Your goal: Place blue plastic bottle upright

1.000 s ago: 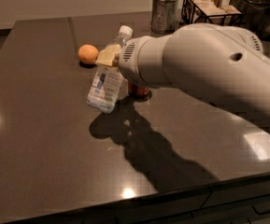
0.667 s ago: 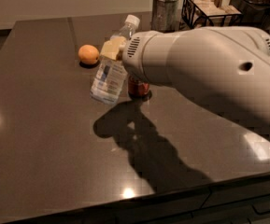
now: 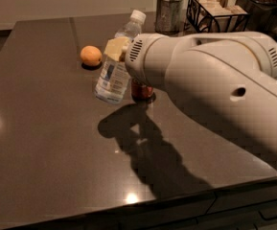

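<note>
The blue plastic bottle (image 3: pixel 112 76) is clear with a white cap and a pale label. It hangs tilted above the dark table (image 3: pixel 42 143), with its cap pointing up and to the right and its base low at the left. My gripper (image 3: pixel 117 48) is shut around the bottle's upper body, and a yellowish finger pad (image 3: pixel 115 46) shows on it. The large white arm (image 3: pixel 210 75) reaches in from the right. A red can (image 3: pixel 141 90) stands just behind the bottle, mostly hidden by the arm.
An orange (image 3: pixel 91 55) lies left of the bottle. A metal cup of white items (image 3: pixel 169 8) and a black wire basket (image 3: pixel 216 11) stand at the back right. The table's front edge runs along the bottom.
The arm has carried the bottle up and a little farther back, and the bottle now stands more upright than a second ago. The orange and the can have not moved.
</note>
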You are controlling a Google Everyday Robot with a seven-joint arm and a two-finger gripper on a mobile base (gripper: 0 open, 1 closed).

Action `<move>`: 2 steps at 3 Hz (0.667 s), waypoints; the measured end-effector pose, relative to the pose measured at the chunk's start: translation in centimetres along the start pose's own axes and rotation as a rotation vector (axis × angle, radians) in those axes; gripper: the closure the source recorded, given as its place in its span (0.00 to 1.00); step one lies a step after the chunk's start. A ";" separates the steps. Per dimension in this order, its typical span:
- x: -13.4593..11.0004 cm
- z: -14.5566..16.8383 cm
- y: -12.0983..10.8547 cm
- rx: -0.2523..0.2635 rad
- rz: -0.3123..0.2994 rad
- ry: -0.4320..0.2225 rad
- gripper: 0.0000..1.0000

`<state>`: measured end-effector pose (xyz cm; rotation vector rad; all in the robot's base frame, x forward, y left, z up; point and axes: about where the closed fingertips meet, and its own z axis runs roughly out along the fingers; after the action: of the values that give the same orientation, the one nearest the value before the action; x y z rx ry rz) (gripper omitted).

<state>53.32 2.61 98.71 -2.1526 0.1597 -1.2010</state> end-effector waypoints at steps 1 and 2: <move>0.4 0.5 -0.3 0.015 -0.017 -0.004 1.00; 1.0 1.6 -1.3 0.063 -0.034 -0.011 1.00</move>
<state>54.93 3.97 99.60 -2.1144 0.0797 -1.1971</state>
